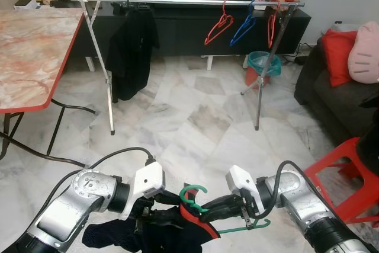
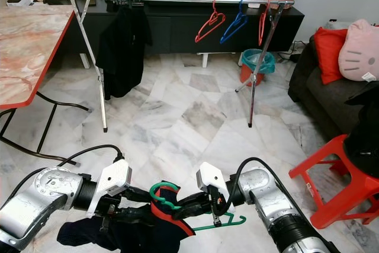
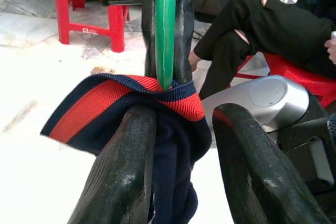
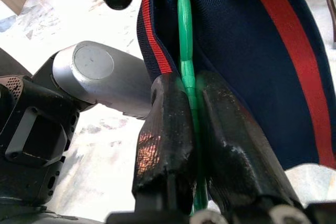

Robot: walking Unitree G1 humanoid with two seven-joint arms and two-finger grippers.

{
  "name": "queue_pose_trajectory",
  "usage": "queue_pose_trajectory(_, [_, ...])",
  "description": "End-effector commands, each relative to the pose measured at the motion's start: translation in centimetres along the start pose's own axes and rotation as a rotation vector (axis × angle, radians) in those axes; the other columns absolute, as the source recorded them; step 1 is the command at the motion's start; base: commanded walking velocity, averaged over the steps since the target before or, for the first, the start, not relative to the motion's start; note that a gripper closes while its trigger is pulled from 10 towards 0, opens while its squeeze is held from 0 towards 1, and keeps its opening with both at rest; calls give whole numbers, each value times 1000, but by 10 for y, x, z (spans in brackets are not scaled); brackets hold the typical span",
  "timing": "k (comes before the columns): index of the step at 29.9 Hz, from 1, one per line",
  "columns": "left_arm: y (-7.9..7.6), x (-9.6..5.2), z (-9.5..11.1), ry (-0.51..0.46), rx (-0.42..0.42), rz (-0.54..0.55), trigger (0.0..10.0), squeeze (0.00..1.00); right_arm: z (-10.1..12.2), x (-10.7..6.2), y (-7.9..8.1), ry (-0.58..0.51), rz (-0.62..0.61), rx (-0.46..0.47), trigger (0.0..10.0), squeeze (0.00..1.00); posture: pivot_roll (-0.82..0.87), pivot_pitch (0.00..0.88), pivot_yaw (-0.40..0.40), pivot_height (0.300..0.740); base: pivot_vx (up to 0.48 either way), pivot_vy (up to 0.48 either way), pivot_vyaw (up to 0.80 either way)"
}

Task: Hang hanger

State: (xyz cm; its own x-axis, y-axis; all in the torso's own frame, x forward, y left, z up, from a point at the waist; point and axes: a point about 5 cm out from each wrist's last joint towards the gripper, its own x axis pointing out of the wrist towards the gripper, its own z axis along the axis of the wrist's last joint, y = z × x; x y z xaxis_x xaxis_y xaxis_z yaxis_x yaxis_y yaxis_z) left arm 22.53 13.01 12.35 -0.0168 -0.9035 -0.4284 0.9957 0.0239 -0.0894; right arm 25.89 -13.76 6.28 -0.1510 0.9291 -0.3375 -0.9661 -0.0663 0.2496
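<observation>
- Marble tiles cover the floor (image 1: 195, 117), and a metal clothes rail (image 1: 189, 1) on crossed legs stands across the room in front of a black TV cabinet (image 1: 195, 28).
- On the rail hang a black garment (image 1: 131, 51) towards its left end and, towards the right end, a red hanger (image 1: 219, 26), a blue hanger (image 1: 243, 28) and another red one (image 1: 272, 26).
- A counter (image 1: 32, 57) with a marbled top and red edge stands to the left; a teal bin (image 1: 263, 63) sits behind the rail's right legs; a dark sofa with a red cushion (image 1: 339, 54) and a pink cushion (image 1: 364, 51) is at the right, with a red stool (image 1: 349, 176) near the right arm.
- In the left wrist view a seated person's dark-trousered legs (image 3: 252, 30) show on a red stool.
- Open floor lies between the arms and the rail.
- Low in front of the robot, the green hanger (image 1: 195, 197) sits between the two arms with a navy shirt (image 1: 172, 229) with a red-striped collar draped over it, its hook pointing up.
- The right pincer (image 4: 191, 124) is clenched on the hanger's thin green wire, fingers pressed close on either side.
- The left pincer (image 3: 181, 145) is parted; one finger (image 3: 126, 166) touches the collar, and the cloth hangs down between the fingers.
</observation>
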Motion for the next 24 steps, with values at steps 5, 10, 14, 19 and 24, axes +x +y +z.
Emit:
queue_pose_trajectory(5, [-4,4,9,-41,12,-37,10000,0,4,-1,-2,-13,-3,-15,0,0,-16,0,-97,740,0,0,0])
queue_pose_trajectory(10, [-1,8,11,-62,4,-2,10000,0,4,-1,-2,-13,-4,-14,0,0,-16,0,-99,740,0,0,0])
queue_pose_trajectory(14, [-2,9,12,-75,-6,0,10000,0,4,0,-1,-13,2,-13,0,0,-13,0,-103,740,0,0,0])
queue_pose_trajectory(19, [-3,10,11,-81,-25,12,10000,0,3,1,0,-13,5,-10,0,0,-13,0,-102,740,0,0,0])
queue_pose_trajectory(24, [-2,9,9,-75,-31,15,0,0,2,2,1,-14,7,-7,0,0,-15,0,-101,740,0,0,0])
